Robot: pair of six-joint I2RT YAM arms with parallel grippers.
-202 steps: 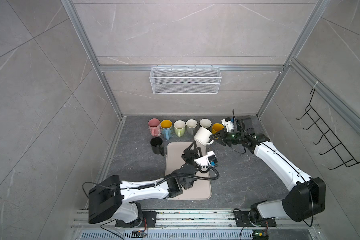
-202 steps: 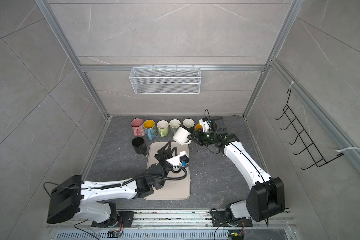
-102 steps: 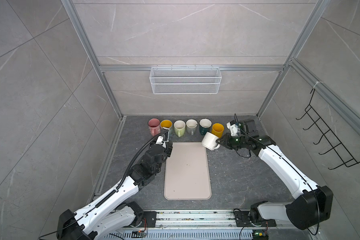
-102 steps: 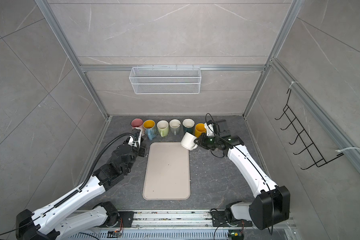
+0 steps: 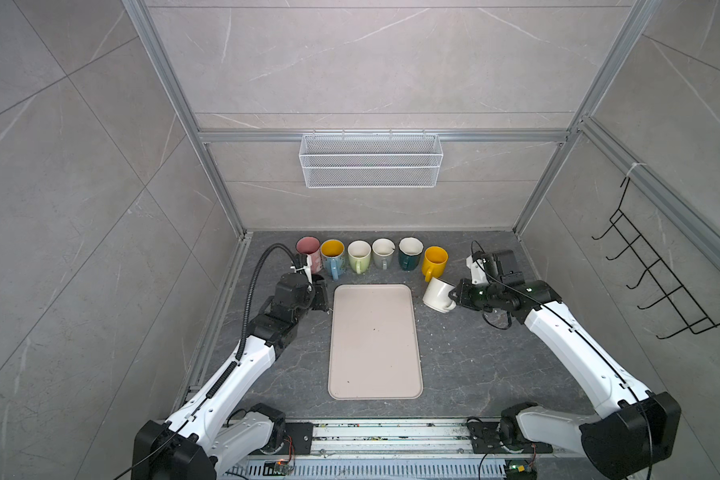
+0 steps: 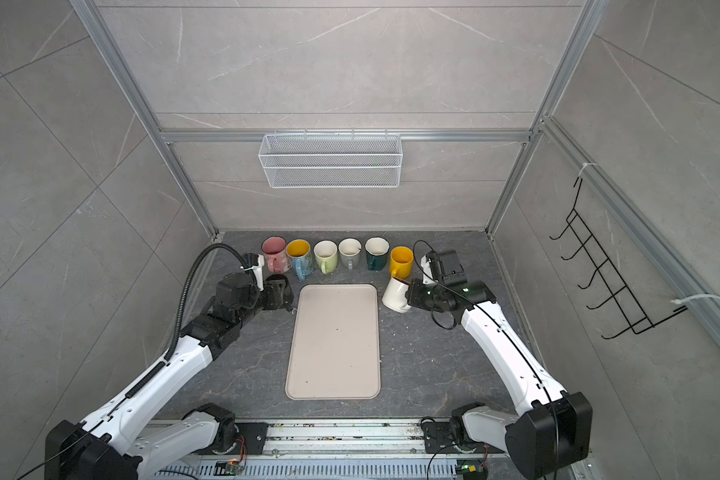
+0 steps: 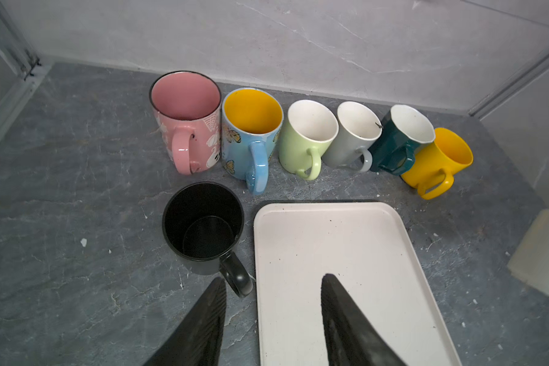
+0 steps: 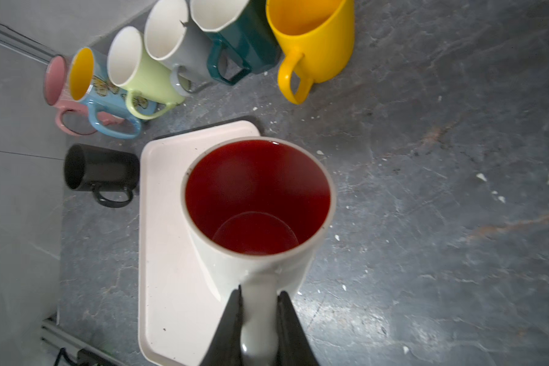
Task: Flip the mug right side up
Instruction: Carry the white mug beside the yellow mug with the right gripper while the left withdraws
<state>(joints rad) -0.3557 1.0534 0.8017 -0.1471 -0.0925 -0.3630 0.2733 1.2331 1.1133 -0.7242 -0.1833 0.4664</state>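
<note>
While my right hand (image 8: 260, 291) clamps the white mug (image 8: 257, 202) by its handle (image 8: 259, 320), arm outstretched, left hand (image 7: 273, 279) hangs open nr black mug (image 7: 203, 221).

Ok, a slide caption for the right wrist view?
Right gripper shut on handle of white mug, red inside showing; tray, black mug and mug row beyond.

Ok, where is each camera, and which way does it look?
Both top views: high above the arm bases, looking down at the table; left arm and right arm show.
Left wrist: on the left arm, looking past the open left hand at the black mug and tray.
Right wrist: on the right arm, looking along the right hand, shut on the white mug by its handle.
Shared: both wrist views show tray and yellow mug.
</note>
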